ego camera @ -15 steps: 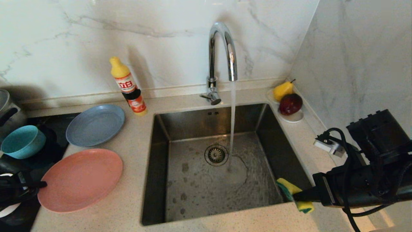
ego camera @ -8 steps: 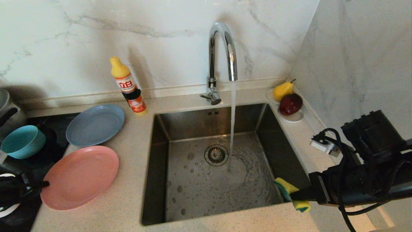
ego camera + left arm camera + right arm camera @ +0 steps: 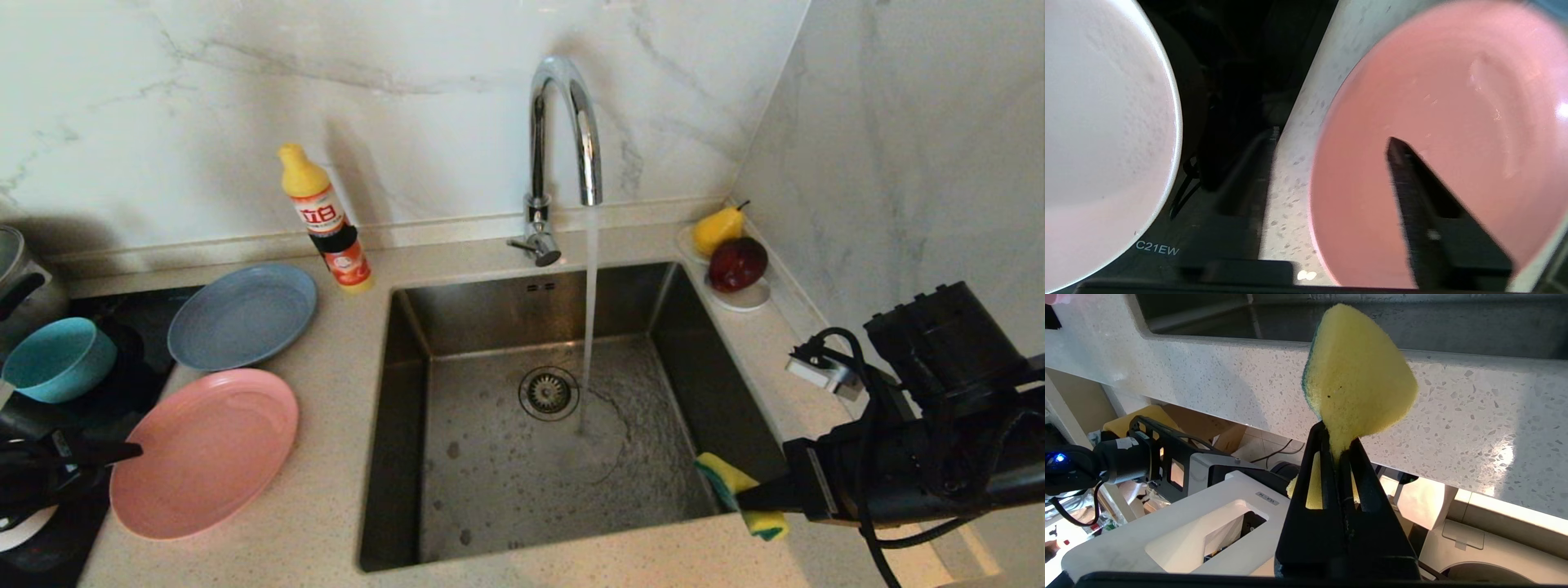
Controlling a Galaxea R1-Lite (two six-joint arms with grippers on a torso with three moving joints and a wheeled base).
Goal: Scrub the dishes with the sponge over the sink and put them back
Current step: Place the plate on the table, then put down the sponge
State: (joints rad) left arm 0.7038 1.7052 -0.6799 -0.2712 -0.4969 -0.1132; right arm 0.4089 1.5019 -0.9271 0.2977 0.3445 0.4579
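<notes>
The pink plate (image 3: pixel 204 453) (image 3: pixel 1433 102) lies flat on the counter left of the sink (image 3: pixel 490 482). My left gripper (image 3: pixel 122 452) (image 3: pixel 1331 139) is open at its left rim, one finger (image 3: pixel 1412 196) above the plate and the other beside it. Behind it are the grey-blue plate (image 3: pixel 242 314) and the teal bowl (image 3: pixel 57 359). The pale pink bowl (image 3: pixel 1098 143) sits beside my left hand. My right gripper (image 3: pixel 747 494) (image 3: pixel 1337 437) is shut on the yellow-green sponge (image 3: pixel 735 486) (image 3: pixel 1359 375), held at the sink's front right corner.
Water runs from the chrome faucet (image 3: pixel 563 131) into the basin near the drain (image 3: pixel 549 393). A dish soap bottle (image 3: pixel 326 220) stands behind the plates. A white dish with a pear and a red fruit (image 3: pixel 739 261) is at the back right. A steel pot (image 3: pixel 16 278) and black cooktop (image 3: pixel 122 384) are far left.
The pink plate has settled lower onto the counter and my left gripper has opened off its rim. The right arm with the sponge has barely moved.
</notes>
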